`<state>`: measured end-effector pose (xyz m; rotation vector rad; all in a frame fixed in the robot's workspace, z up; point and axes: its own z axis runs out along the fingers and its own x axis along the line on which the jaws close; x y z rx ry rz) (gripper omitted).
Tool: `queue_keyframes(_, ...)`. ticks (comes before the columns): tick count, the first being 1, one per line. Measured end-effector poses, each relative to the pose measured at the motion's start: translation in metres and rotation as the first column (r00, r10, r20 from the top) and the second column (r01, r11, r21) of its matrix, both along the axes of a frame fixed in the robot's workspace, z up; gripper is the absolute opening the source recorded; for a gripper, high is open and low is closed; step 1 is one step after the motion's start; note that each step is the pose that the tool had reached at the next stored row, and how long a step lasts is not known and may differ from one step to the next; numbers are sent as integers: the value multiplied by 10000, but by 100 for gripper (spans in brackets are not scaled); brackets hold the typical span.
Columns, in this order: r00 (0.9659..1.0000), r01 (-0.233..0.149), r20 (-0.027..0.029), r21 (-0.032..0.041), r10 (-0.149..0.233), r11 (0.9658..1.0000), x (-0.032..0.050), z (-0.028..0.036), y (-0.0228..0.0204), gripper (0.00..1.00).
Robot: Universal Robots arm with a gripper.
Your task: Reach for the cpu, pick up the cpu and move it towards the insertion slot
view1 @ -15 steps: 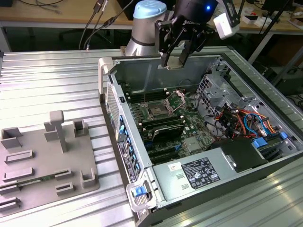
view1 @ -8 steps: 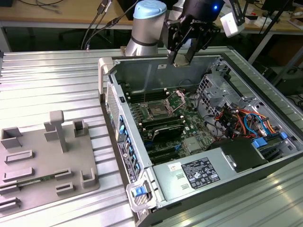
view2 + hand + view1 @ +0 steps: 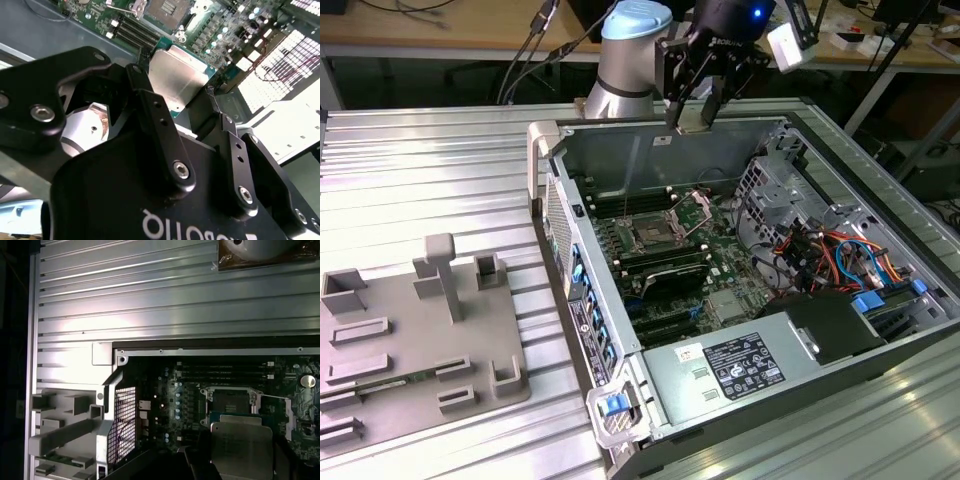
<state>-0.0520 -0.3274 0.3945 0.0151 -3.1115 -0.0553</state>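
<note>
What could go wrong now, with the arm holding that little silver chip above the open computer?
The gripper pinches the chip only by its edges, high above the open case; if it slips, it could fall onto the green board. In the first wrist view the chip sits off to one side of the square socket, so lowering it misaligned might damage the socket. The socket's raised metal frame and levers could also snag the chip.

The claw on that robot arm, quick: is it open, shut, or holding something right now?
Gripper: shut on the small flat square silvery-topped cpu, held above the open grey metal computer case.
</note>
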Motion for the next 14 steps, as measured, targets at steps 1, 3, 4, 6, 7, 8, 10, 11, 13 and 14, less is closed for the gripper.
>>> queue_keyframes(1, 10000, 20, 1, 1, -20, 10000, 0, -6, 11, 55)
queue_keyframes(3, 10000, 68, 0, 0, -68, 10000, 0, -16, 34, 55)
queue_keyframes(4, 10000, 97, 1, 2, -97, 10000, 0, -21, 41, 55)
queue_keyframes(6, 9998, 221, 1, 2, -221, 9998, 0, -28, 48, 55)
queue_keyframes(7, 9996, 266, 1, 1, -266, 9996, 0, -30, 50, 55)
queue_keyframes(8, 9995, 301, 1, 1, -301, 9995, 0, -30, 50, 55)
queue_keyframes(10, 9995, 317, 1, 1, -317, 9995, -1, -30, 51, 55)
queue_keyframes(11, 9995, 320, 1, 1, -320, 9995, 0, -31, 51, 55)
queue_keyframes(13, 9995, 323, 1, 1, -323, 9995, -1, -31, 51, 55)
queue_keyframes(14, 9995, 324, 1, 1, -324, 9995, 0, -31, 51, 55)
